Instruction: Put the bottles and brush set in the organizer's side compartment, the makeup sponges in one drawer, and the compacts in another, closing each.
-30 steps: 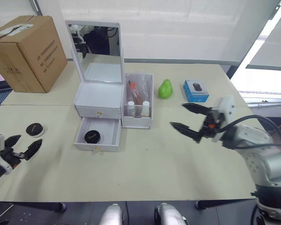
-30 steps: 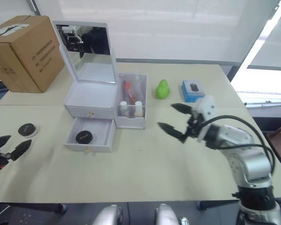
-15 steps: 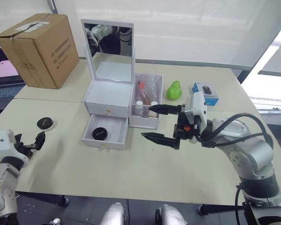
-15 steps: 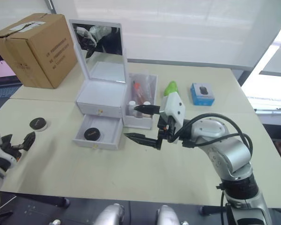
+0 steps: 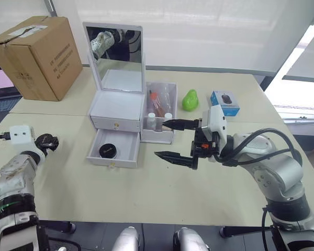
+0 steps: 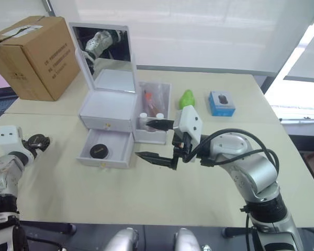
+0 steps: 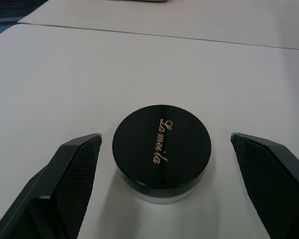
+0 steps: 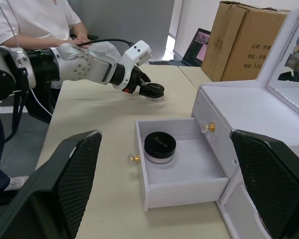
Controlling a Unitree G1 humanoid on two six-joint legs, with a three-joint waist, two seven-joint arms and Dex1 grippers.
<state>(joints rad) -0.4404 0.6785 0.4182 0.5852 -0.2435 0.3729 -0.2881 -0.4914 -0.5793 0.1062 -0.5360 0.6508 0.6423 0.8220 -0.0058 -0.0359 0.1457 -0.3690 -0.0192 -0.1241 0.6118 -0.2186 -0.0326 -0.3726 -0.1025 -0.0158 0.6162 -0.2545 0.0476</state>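
At the left edge of the left eye view, the left end effector [image 5: 48, 143] sits at a black compact [image 7: 161, 151] on the worktop [image 5: 162, 193]. The left wrist view shows its two fingers wide apart, one on each side of the compact and not touching it, so it holds nothing. The step in hand seems to be the compacts: this one must be gripped and carried to the open drawer. The next move calls for closing the fingers evenly on the round sides and lifting straight up.

On the lid, gold script reads "Lameila".

Toward the centre, the white organizer [image 5: 115, 107] stands with its mirror up. Its lower drawer [image 5: 112, 151] is pulled out and already holds another compact [image 5: 107, 150]; the upper drawer looks shut. The side compartment [image 5: 159, 116] just to the right holds the bottles and brush set.

In the right half of the frame, the right end effector [image 5: 174, 140] hangs over the worktop near the organizer, its fingers spread wide and empty.

In the upper left, a cardboard box [image 5: 32, 56] carries print I cannot read.
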